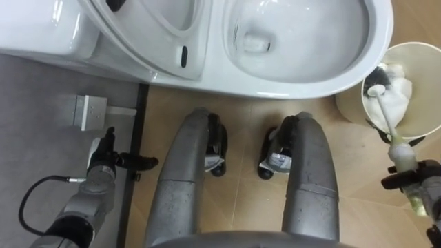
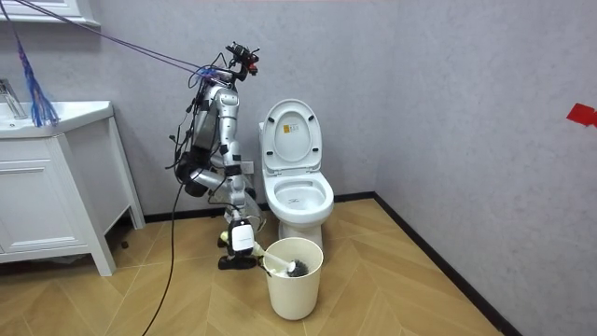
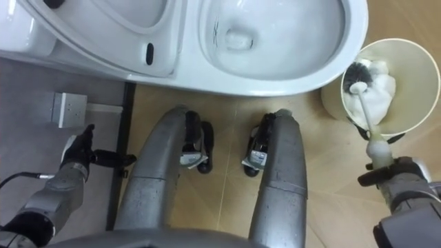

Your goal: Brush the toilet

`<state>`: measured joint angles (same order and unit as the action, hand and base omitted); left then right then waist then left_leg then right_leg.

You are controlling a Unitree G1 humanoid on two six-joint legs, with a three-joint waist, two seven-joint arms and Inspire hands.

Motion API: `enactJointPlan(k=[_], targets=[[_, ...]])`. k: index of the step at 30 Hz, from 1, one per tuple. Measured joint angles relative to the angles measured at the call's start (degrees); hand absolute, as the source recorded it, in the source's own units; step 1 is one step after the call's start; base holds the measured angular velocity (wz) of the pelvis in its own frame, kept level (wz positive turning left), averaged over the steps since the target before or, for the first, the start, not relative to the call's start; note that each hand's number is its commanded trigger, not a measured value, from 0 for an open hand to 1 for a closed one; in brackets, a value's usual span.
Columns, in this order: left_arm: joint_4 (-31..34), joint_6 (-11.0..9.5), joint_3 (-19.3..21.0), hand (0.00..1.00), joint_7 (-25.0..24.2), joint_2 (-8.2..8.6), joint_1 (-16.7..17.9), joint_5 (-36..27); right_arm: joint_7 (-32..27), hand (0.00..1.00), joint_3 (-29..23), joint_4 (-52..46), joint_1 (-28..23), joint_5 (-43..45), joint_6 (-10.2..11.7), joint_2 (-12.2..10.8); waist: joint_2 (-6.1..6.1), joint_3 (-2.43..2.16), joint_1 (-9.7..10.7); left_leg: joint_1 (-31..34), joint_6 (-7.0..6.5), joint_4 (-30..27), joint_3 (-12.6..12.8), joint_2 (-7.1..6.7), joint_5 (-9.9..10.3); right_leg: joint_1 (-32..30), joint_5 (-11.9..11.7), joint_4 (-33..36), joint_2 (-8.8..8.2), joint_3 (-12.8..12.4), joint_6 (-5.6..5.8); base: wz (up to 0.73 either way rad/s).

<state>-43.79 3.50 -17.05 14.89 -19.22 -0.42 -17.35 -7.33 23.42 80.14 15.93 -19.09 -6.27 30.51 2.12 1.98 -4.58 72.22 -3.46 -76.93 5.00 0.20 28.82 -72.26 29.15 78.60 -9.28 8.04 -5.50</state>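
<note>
White toilet (image 1: 296,88) fills the top of the eye views, its seat and lid (image 2: 291,135) raised, the bowl open just ahead of the robot's knees. To the toilet's right, just beside it on the tan wooden floor (image 1: 241,158), stands a round cream bin (image 1: 431,83). The toilet brush (image 1: 386,117) leans into the bin's mouth: its dark bristle head is held near the rim, above pale crumpled lining, and its white handle slants down toward the lower right corner.

The right hand (image 1: 413,180) is closed around the end of that handle, its dark fingers wrapped over it. The left hand (image 1: 102,162) shows at lower left, over the grey wall and black skirting strip (image 1: 134,193), fingers straight and thumb stuck out sideways, holding nothing. A small white box (image 1: 89,110) sits on the wall near it.

From the room view, the robot stands at the toilet's side, on the room view's left, bent forward at the knees, with the bin in front. A white cabinet (image 2: 47,196) stands further to the room view's left.
</note>
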Motion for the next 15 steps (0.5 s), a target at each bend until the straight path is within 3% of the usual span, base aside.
enactJointPlan(k=[6,9,12,15], targets=[[0.05,-0.72,-0.06,0.00,0.67,0.05,0.63,-1.24,-0.01,1.00,-0.69,0.15,-1.14,-12.62,-0.02,-1.84,-0.06,-0.02,0.03,-6.28,-0.11,5.72,0.55,0.35,-0.96,6.03,-1.51,-5.81,0.61,0.06,0.83,-0.05],[0.10,-1.27,0.35,0.00,0.83,0.05,0.97,-1.22,-0.08,1.00,-4.98,0.02,-1.59,-17.58,0.01,-3.62,-0.34,0.03,0.86,-10.36,-0.50,10.48,0.63,0.23,-2.52,10.14,-3.22,-10.56,0.85,0.44,1.07,-0.03],[0.07,-2.07,0.49,0.00,1.10,0.37,1.20,-1.11,-0.15,1.00,-7.41,-1.31,-1.47,-23.31,-0.55,-5.33,-0.87,-0.07,1.16,-14.12,-0.46,14.86,0.49,0.57,-3.63,14.26,-5.06,-16.08,2.37,0.73,1.55,-0.16],[0.11,-3.61,0.51,0.00,1.39,0.45,1.47,-1.12,-0.33,1.00,-9.65,-2.50,-2.58,-26.83,-0.57,-7.20,-2.07,-0.18,2.14,-17.78,-0.80,20.08,0.54,0.51,-5.49,17.99,-6.70,-21.10,2.42,1.36,1.95,0.04]])
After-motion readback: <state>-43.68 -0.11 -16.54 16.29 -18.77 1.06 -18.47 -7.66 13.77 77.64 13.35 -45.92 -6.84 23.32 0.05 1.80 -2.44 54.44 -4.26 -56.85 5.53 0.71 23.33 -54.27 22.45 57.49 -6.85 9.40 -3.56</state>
